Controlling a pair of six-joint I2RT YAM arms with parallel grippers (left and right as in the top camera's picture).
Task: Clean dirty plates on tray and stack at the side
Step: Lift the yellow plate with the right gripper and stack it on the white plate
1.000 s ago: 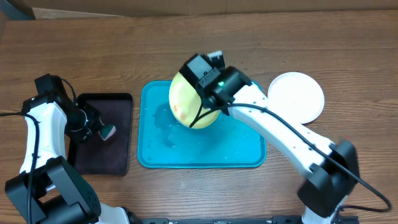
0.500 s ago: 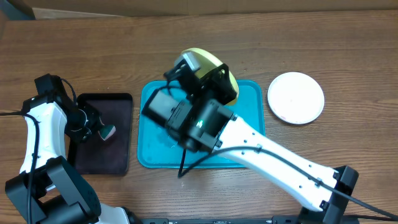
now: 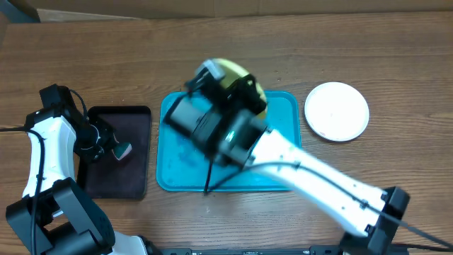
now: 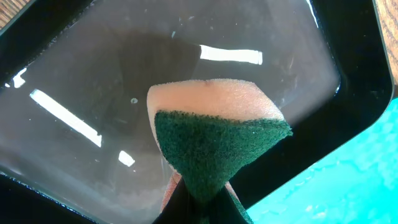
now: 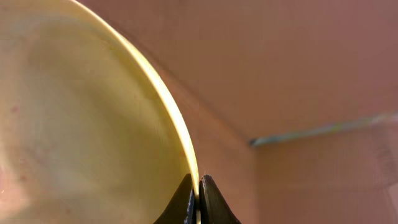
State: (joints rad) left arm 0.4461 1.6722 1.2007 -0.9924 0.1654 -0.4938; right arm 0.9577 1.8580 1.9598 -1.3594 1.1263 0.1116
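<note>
Two plates are in view. The yellow-green plate (image 3: 239, 76) is lifted off the turquoise tray (image 3: 177, 170), with the right fingers (image 5: 188, 202) clamped tight on its rim. In the right wrist view the rim runs straight down between the two tips. The plate face shows a few faint specks, possibly smears, too soft to tell. From overhead the plate sits over the tray's far edge. The right arm (image 3: 311, 173) is blurred and covers most of it, so its tilt is unclear.

The white plate (image 3: 337, 111) lies flat on the table (image 3: 396, 57), right of the turquoise tray and apart from it. The bare tray floor looks wet in patches.

The dark tray (image 3: 134, 177) sits just beside the turquoise tray on its left. The left fingers (image 4: 180, 210) are closed on a sponge (image 4: 214, 121), which has peach foam and a green scrub face and is pinched at its lower end. The sponge hangs over the dark tray, whose floor is glossy with light streaks. A corner of the turquoise tray shows at the lower right of the left wrist view.
</note>
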